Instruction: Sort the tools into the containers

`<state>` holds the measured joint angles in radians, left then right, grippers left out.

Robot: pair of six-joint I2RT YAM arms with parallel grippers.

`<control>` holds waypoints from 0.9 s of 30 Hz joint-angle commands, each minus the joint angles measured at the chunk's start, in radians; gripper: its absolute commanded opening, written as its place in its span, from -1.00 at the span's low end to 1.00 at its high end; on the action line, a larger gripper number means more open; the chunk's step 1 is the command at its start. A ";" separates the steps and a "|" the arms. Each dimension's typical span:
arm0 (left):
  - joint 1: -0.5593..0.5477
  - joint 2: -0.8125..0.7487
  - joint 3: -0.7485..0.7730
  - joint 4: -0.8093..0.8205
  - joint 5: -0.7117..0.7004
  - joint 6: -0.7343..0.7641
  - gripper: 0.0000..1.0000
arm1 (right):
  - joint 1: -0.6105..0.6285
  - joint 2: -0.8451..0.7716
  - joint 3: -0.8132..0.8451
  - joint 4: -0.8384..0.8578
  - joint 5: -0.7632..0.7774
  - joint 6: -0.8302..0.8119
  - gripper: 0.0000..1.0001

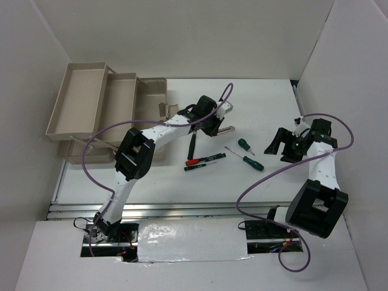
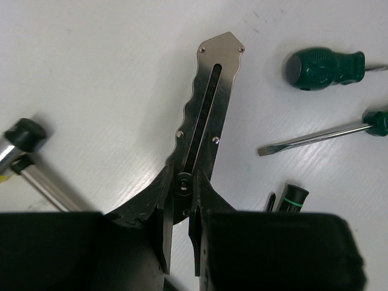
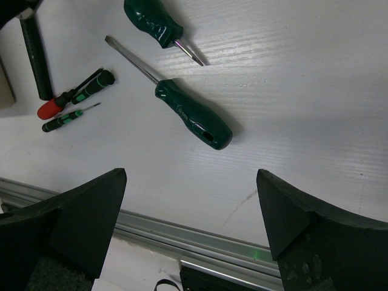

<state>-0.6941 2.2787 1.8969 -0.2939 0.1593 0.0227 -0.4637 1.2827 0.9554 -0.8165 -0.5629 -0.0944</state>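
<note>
Seven hand tools are out on the bench (image 1: 273,103) and none shows in the toolbox (image 1: 106,115) at far left. Its two fanned-out trays (image 1: 79,100) look bare, though the left arm hides part of the deeper base, so I judge the sorting barely begun.

Just right of the box lies the mallet (image 1: 191,145), its head hidden under the arm. Below it are the red-handled screwdriver (image 1: 206,159) and two green-banded screwdrivers (image 1: 197,167), side by side. Next comes the left tool (image 2: 182,188), pressed together on the near end of the silver utility knife. The knife is lifted clear of the bench. If the grip holds, it would be the first item carried over.

Further right lie the stubby green screwdriver (image 1: 245,145) and the long green screwdriver (image 1: 250,162), close but apart. The right tool (image 1: 288,145) hangs spread wide beside them, holding nothing.

For room, the left wall (image 1: 24,91) stands close against the trays, so approaches there probably have to come from above or from the right. The middle of the bench is open apart from the screwdriver cluster, which lies clear of a straight path back to the box. A metal rail (image 1: 182,209) bounds the near edge, and the right wall (image 1: 357,91) sits near the right arm's elbow.
</note>
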 commanded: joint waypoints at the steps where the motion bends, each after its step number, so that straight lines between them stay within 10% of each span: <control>1: 0.007 -0.094 0.005 0.029 0.000 -0.013 -1.00 | -0.003 0.001 0.046 -0.009 -0.022 -0.005 0.91; 15: 0.146 -0.326 0.022 -0.039 -0.073 -0.072 -1.00 | -0.003 0.003 0.052 -0.009 -0.028 -0.005 0.91; 27: 0.566 -0.683 -0.053 -0.201 -0.063 -0.133 -1.00 | -0.001 0.017 0.068 -0.010 -0.048 -0.004 0.91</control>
<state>-0.2058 1.6833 1.8565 -0.4488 0.0982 -0.0803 -0.4637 1.2858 0.9771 -0.8185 -0.5858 -0.0940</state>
